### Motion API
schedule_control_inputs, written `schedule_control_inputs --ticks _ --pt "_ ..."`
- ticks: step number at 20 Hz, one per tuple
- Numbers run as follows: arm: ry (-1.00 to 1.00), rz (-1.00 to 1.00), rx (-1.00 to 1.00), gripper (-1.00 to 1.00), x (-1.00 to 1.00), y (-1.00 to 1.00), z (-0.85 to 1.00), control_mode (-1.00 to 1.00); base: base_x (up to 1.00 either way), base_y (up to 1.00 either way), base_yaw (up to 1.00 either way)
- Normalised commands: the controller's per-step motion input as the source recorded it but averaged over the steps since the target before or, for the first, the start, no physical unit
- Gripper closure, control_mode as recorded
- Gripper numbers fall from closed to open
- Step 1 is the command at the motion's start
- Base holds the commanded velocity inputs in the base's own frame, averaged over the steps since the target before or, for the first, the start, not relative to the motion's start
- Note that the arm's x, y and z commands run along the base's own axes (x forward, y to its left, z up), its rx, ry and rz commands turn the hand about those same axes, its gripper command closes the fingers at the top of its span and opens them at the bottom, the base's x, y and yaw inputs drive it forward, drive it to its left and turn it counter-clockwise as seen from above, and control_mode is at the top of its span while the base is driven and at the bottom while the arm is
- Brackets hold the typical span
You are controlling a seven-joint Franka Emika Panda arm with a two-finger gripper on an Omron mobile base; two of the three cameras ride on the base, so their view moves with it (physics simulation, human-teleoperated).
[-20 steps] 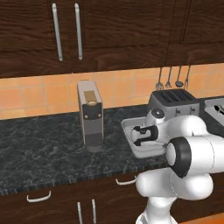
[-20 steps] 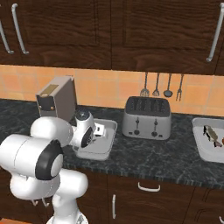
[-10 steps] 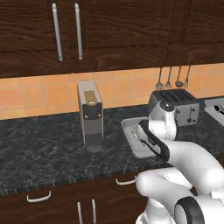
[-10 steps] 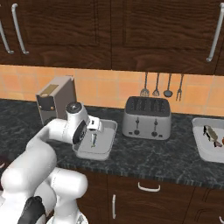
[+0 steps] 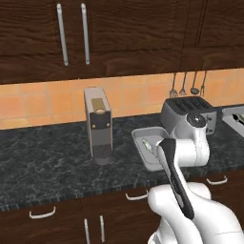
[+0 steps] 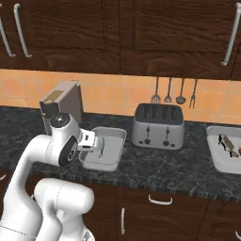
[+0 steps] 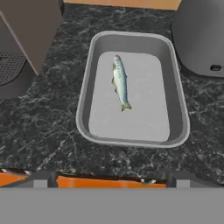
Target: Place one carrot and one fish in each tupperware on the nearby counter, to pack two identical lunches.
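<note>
Arm posture in the left base view has changed: half a second ago the wrist leaned low over the near tupperware [image 5: 143, 136], and the arm is now drawn up and back, its links covering the tray's right part. A pale sliver, judged to be the fish [image 5: 148, 143], lies inside this tray, which sits on the worktop [image 5: 47, 162] between the coffee machine [image 5: 97, 126] and the toaster [image 5: 183, 108]. The far tupperware [image 5: 236, 118] is cut by the right edge. In the right base view the gripper [image 6: 97, 143] hangs above the near tray's left half, higher than before and not touching it. The far tupperware already holds a second fish [image 6: 226, 142], with an orange spot at the frame edge that is probably a carrot [image 6: 239, 150]; it is too cropped to confirm. In the hand view the fish lies flat on the near tray's floor, lengthwise, slightly left of centre and clear of the rim. The gripper is released: its finger tips stand wide apart and grip nothing that can be identified. An orange strip along the bottom edge cannot be identified. Judgement: the fish has been deposited and the arm is retreating; the near tray lacks a carrot, so fetching one is the next step.
</note>
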Motion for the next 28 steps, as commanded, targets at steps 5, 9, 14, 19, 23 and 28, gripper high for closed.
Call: schedule_control_inputs --ticks 5,9,14,19,23,28 --pt "0.00 0.00 0.00 -1.00 0.00 0.00 0.00 1.00 -1.00 -0.38 -0.04" --pt "0.00 0.00 0.00 -1.00 0.00 0.00 0.00 1.00 -0.68 -1.00 -0.06" --pt "0.00 0.00 0.00 -1.00 0.00 0.00 0.00 1.00 -0.05 -1.00 -0.05" --pt "0.00 0.00 0.00 -1.00 0.00 0.00 0.00 1.00 -0.04 -1.00 0.00" --pt "0.00 0.00 0.00 -1.00 0.00 0.00 0.00 1.00 -0.53 -1.00 0.00" --pt "0.00 0.00 0.00 -1.00 0.00 0.00 0.00 1.00 -0.07 -1.00 -0.05"
